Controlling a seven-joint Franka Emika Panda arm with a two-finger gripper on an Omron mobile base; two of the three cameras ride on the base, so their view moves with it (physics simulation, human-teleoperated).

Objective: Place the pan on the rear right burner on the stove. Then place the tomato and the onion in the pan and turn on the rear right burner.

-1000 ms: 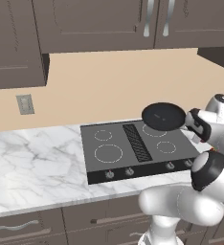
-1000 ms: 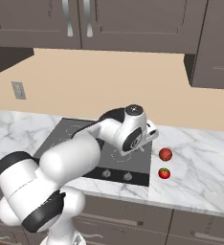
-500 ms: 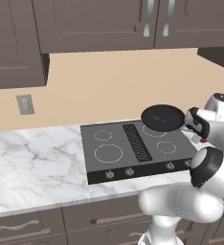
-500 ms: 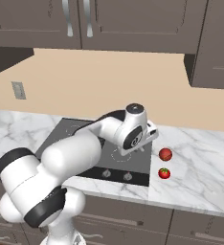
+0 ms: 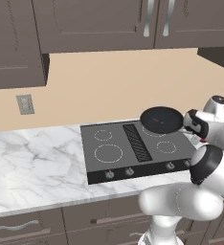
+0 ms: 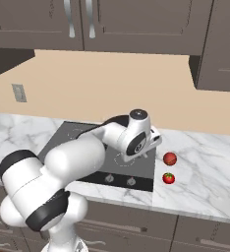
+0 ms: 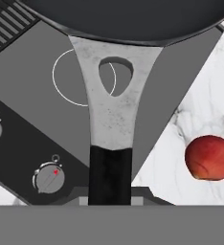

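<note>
One pan [image 5: 162,119] is seen right of centre in the left base view, held above the stove [image 5: 114,154] over its rear right burner [image 5: 154,132], of which just a short arc shows below the pan's rim; the gripper [image 5: 189,123] is clamped on the pan's handle at the right of the frame, against the white arm. Four dashed rings and a black centre vent are marked on the cooktop, with small knobs along its front edge, and the marble counter [image 5: 32,167] runs off to the lower left. In the right base view the gripper [image 6: 154,140] is met near the centre, largely hidden behind the arm's wrist — just a dark arc of the pan can be made out there. Right of the stove [image 6: 68,142], the onion [image 6: 170,158] and the tomato [image 6: 168,178] are set on the counter, the tomato just below the onion and both close to the cooktop. In the hand view the pan [image 7: 128,19] is spread across the top, its grey handle with an oval hole running down to the bottom centre, where its dark grip is pinched by the gripper [image 7: 109,198]; the onion [image 7: 210,158] lies at the right edge on marble, and a knob [image 7: 49,178] is seen at lower left.
</note>
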